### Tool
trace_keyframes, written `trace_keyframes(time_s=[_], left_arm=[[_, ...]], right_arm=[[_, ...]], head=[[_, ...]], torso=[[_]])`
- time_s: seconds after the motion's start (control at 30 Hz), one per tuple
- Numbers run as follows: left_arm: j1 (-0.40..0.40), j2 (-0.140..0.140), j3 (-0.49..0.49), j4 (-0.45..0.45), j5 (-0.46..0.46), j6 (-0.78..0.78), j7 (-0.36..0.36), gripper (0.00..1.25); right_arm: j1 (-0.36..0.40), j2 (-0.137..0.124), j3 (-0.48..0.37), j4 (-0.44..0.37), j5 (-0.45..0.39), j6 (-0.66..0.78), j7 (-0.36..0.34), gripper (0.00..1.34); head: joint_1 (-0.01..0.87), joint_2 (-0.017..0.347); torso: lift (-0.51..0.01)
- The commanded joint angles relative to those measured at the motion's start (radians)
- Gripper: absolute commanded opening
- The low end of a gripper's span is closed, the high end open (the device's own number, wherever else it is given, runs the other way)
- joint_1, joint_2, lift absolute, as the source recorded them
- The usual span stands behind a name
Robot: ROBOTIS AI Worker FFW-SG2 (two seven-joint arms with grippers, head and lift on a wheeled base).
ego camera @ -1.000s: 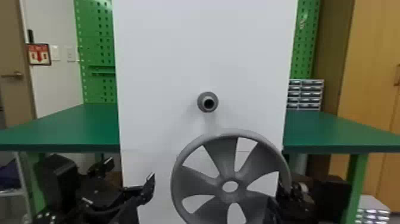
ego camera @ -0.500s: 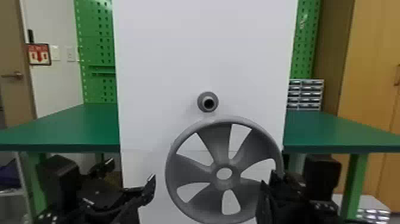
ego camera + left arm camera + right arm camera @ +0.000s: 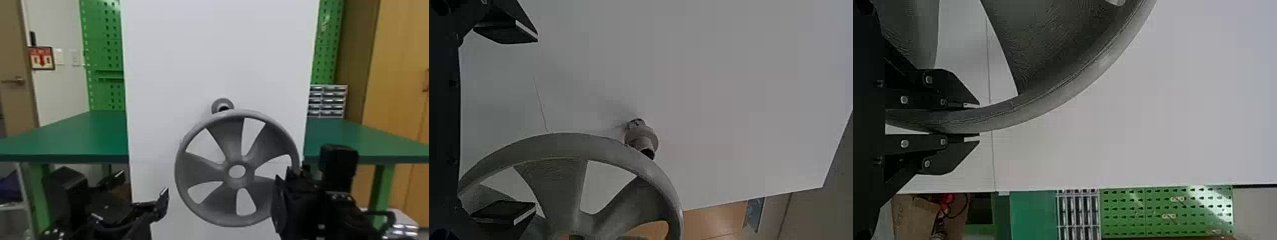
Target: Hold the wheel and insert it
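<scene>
Up it came! The right claw (image 3: 283, 178) had the gray five-spoked wheel (image 3: 204, 169) clenched by its rim, at the lower right of the head view, and it had carried the wheel upward and slightly leftward over the past second. The right wrist view backed that up: the rim (image 3: 1013, 111) ran between two flat black fingers, one pressed to each side.

The wheel filled the lower middle of the head view, upright, its open hub (image 3: 237, 184) facing the camera. Just above, near the center, the round gray peg (image 3: 216, 105) jutted from the tall white panel (image 3: 178, 48), and the top of the rim now overlapped the peg's lower edge, where half a second earlier it had sat below it. The hub was still lower than the peg and a touch to its right.

And the left claw (image 3: 139, 191)? Released and empty at the lower left, fingers spread wide, one tip near the wheel's left edge; that arm had held its position.

Behind the panel, a green bench (image 3: 63, 137) showed at both sides, with small gray drawers (image 3: 328, 101) at the right and a green pegboard (image 3: 102, 57) at the upper left.
</scene>
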Motion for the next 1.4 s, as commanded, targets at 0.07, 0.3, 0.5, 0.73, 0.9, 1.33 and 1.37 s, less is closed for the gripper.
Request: trace_keyframes(time_s=[0.07,0.3,0.5,0.73,0.9,1.33,1.37], left_arm=[[-0.002,0.000,-0.001,0.000,0.001,0.000,0.000,1.15],[-0.006,0.002,-0.007,0.002,-0.001,0.001,0.000,1.15],[-0.006,0.002,-0.009,0.003,-0.001,0.001,0.000,1.15],[-0.008,0.002,-0.012,0.005,-0.001,0.001,0.000,1.15],[-0.008,0.003,-0.013,0.008,-0.001,0.001,0.000,1.15],[-0.006,0.006,-0.018,0.010,-0.003,0.001,0.000,1.15],[-0.008,0.006,-0.018,0.011,-0.003,0.001,0.000,1.15]], right_arm=[[-0.049,0.002,0.010,0.000,0.007,0.035,0.000,0.17],[-0.087,0.002,0.019,0.002,0.011,0.066,-0.002,0.17],[-0.109,0.002,0.024,0.005,0.011,0.081,-0.003,0.17],[-0.144,0.002,0.033,0.014,0.011,0.084,-0.005,0.17],[-0.165,0.002,0.030,0.032,-0.007,0.077,-0.005,0.17],[-0.218,0.002,0.036,0.040,-0.015,0.103,-0.011,0.17],[-0.222,0.002,0.036,0.040,-0.015,0.106,-0.012,0.17]], head=[[0.210,0.009],[0.210,0.009],[0.210,0.009],[0.210,0.009],[0.210,0.009],[0.210,0.009],[0.210,0.009]], torso=[[-0.442],[-0.442],[-0.442],[-0.442],[-0.442],[-0.442],[-0.442]])
